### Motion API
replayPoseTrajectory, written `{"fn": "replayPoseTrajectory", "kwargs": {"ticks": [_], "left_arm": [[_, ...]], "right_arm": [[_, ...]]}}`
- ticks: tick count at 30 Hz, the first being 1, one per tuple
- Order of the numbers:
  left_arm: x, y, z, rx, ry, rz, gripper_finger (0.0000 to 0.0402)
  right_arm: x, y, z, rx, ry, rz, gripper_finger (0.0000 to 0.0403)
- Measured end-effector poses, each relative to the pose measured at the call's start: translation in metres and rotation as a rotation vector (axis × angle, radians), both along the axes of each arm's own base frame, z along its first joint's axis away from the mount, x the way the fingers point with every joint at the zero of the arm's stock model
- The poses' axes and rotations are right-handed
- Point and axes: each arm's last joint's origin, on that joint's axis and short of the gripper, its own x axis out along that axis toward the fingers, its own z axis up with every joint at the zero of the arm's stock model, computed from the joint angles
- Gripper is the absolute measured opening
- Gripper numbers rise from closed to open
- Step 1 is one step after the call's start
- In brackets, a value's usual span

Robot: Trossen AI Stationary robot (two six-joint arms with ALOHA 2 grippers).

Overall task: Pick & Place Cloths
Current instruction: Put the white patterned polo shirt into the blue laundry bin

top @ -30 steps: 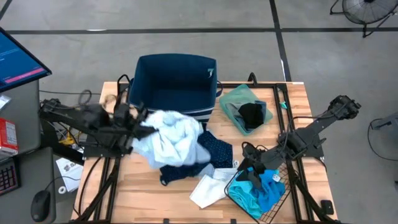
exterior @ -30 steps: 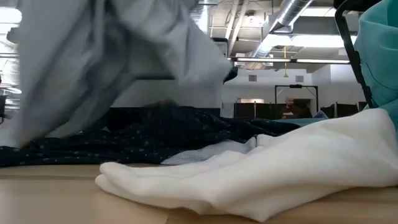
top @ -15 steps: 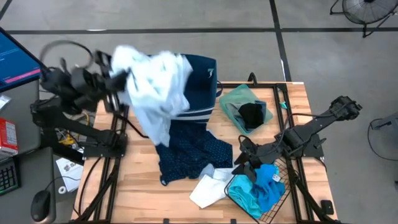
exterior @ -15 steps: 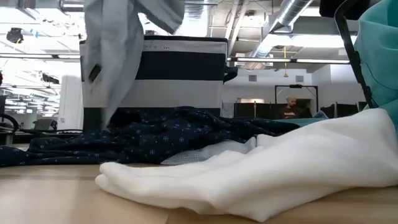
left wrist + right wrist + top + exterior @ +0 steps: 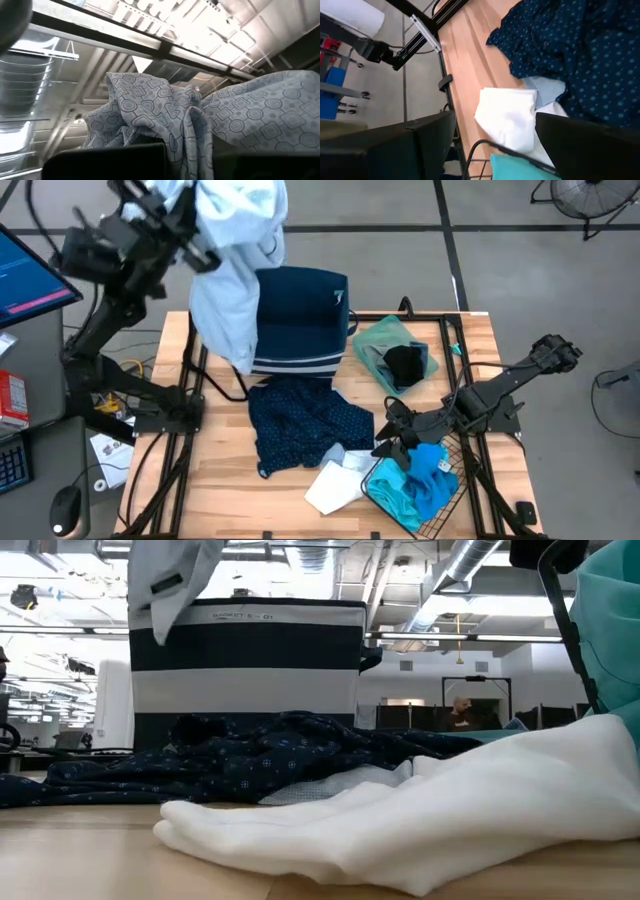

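Wooden counter (image 5: pixel 225 480): navy dotted cloth (image 5: pixel 300 420) and white folded cloth (image 5: pixel 335 483) lie near the middle. Left gripper (image 5: pixel 190 240) clenched on a pale blue-white patterned cloth (image 5: pixel 235 270), raised at the far left beside the boxy navy striped fabric bin (image 5: pixel 300 310). Risk: the hanging tail drapes outside the bin's left wall on release. Right gripper (image 5: pixel 395 445), released, hovers by the black wire mesh basket (image 5: pixel 440 510) of turquoise cloth (image 5: pixel 415 485).

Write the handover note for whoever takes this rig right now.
Left hand: shut on the pale blue-white cloth, held high beside the striped bin.
Right hand: open, low by the wire basket, empty.
On the table: navy dotted cloth, white cloth, green and black cloths; turquoise cloth in the basket.
Done: one cloth lifted.
Left: place it, then the others.
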Motion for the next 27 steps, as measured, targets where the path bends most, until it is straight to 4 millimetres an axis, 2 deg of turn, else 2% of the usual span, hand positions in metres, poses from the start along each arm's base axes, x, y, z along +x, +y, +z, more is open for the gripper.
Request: {"fn": "replayPoseTrajectory", "kwargs": {"ticks": [8, 16, 20, 23, 27], "left_arm": [[0.032, 0.041, 0.006, 0.05, 0.038, 0.007, 0.0004], [0.06, 0.075, -0.002, 0.057, 0.084, -0.054, 0.0005], [0.061, 0.083, 0.006, 0.135, 0.025, -0.077, 0.0005], [0.058, 0.086, 0.009, 0.11, 0.0, -0.099, 0.0005], [0.063, 0.092, 0.001, 0.02, 0.084, -0.117, 0.0005]], "right_arm": [[0.0, 0.0, 0.0, -0.006, -0.003, -0.009, 0.027], [0.0, 0.0, 0.0, -0.022, -0.007, 0.002, 0.027], [0.0, 0.0, 0.0, -0.033, -0.01, 0.01, 0.027], [0.0, 0.0, 0.0, -0.033, -0.01, 0.01, 0.027], [0.0, 0.0, 0.0, -0.033, -0.01, 0.01, 0.027]]}}
